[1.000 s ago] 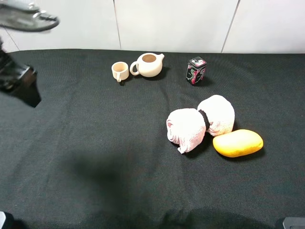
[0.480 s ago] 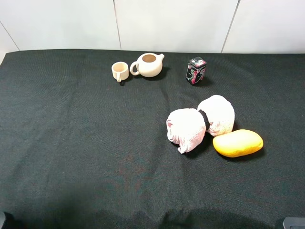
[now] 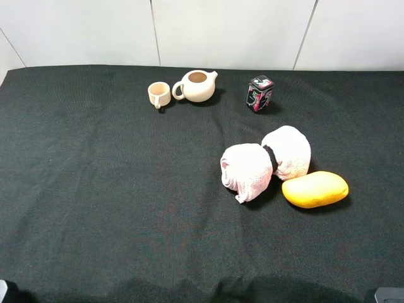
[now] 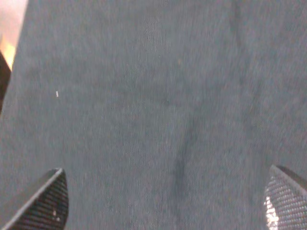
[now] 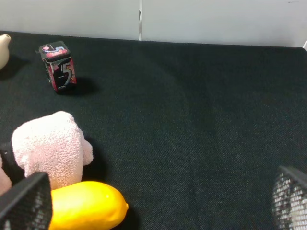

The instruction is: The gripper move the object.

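Observation:
The small cream cup [image 3: 158, 94] with a loop handle stands upright at the back of the black cloth, just left of the cream teapot [image 3: 197, 85]. No arm shows in the high view. In the left wrist view my left gripper [image 4: 165, 203] is open over bare cloth, with only its two ribbed fingertips [image 4: 45, 201] showing far apart. In the right wrist view my right gripper [image 5: 158, 203] is open too, its fingertips [image 5: 26, 201] at the frame's corners, well above the cloth near the yellow fruit. The cup is in neither wrist view.
A small dark printed tin [image 3: 259, 93] stands right of the teapot, also in the right wrist view [image 5: 58, 66]. Two pink rolled towels [image 3: 265, 161] tied with a black band lie centre right, with a yellow mango-like fruit [image 3: 315, 189] beside them. White wall panels back the table.
One second ago the left arm was at the far left of the high view, with its shadow on the cloth. It has withdrawn out of that view. The objects have not moved.

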### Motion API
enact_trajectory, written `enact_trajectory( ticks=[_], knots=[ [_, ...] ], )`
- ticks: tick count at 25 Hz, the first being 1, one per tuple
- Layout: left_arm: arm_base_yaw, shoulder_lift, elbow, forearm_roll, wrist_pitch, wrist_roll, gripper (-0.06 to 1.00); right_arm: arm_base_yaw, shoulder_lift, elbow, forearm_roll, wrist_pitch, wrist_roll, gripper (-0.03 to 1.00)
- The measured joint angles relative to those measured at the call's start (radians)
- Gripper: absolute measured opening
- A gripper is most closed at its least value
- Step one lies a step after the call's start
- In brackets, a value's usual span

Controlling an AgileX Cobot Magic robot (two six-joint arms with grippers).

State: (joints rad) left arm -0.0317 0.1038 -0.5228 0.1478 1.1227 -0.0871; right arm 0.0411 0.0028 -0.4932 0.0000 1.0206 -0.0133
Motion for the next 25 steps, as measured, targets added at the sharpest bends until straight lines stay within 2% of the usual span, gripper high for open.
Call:
enact_trajectory(
  ticks=[5, 10, 25],
  knots=[
    [0.000, -0.107, 0.001, 0.000, 0.006, 0.001, 0.85, 0.000, 0.000, 0.000, 0.000, 0.000, 0.000, 0.69],
    [0.000, -0.107, 0.030, -0.001, -0.043, 0.001, 0.85, 0.000, 0.000, 0.000, 0.000, 0.000, 0.000, 0.69],
    [-0.003, -0.107, 0.034, -0.003, -0.058, 0.001, 0.85, 0.000, 0.000, 0.000, 0.000, 0.000, 0.000, 0.69]
  ],
)
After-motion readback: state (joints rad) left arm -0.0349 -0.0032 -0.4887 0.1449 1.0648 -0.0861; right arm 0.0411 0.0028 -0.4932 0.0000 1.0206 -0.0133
